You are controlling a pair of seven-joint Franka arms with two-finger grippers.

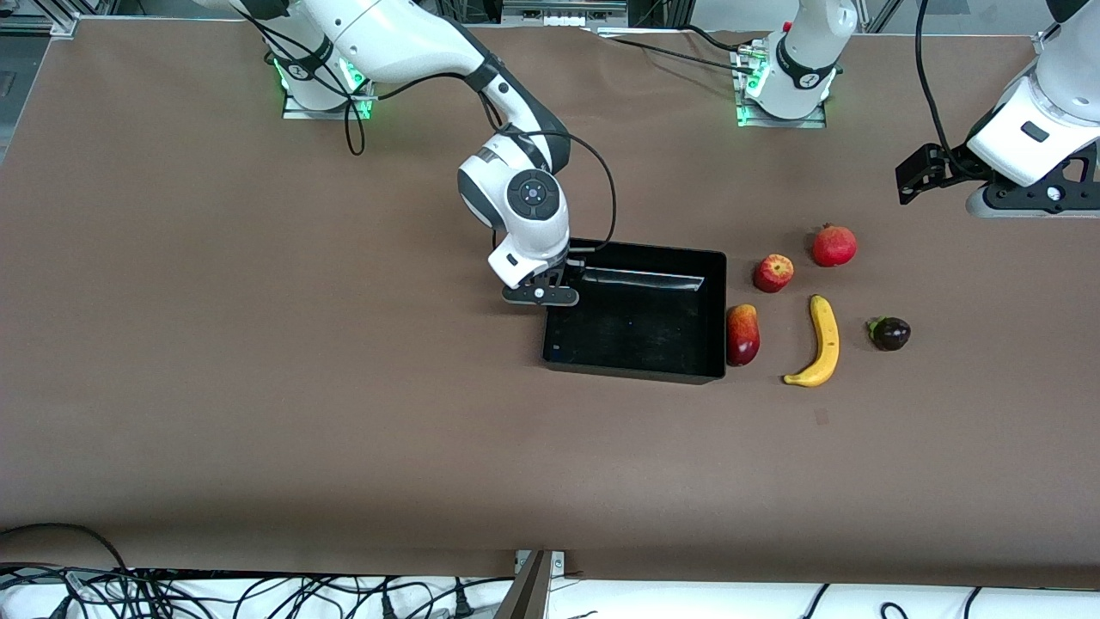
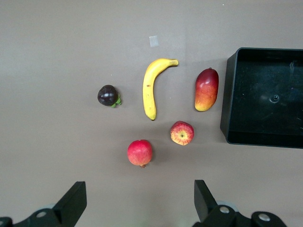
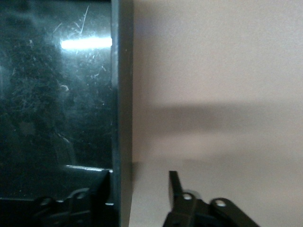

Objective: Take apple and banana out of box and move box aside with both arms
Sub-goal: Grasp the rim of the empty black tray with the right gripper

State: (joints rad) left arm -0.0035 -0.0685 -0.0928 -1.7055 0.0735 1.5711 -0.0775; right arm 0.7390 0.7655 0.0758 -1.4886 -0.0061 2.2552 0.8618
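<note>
The black box (image 1: 632, 371) lies at mid-table. My right gripper (image 1: 550, 288) is low at the wall of the box toward the right arm's end. In the right wrist view the open gripper (image 3: 138, 194) straddles that wall (image 3: 122, 94), one finger inside and one outside. The yellow banana (image 1: 823, 342) and the small red apple (image 1: 773, 273) lie beside the box toward the left arm's end. My left gripper (image 1: 1031, 199) hangs open and empty above the table there. The left wrist view shows the left gripper (image 2: 139, 203), the banana (image 2: 152, 87), the apple (image 2: 182, 133) and the box (image 2: 229, 94).
A red-yellow mango (image 1: 742, 334) lies against the box wall. A red pomegranate (image 1: 834, 246) lies farther from the front camera than the apple. A dark purple fruit (image 1: 890, 334) lies beside the banana. A small tape patch (image 1: 821, 417) marks the brown table.
</note>
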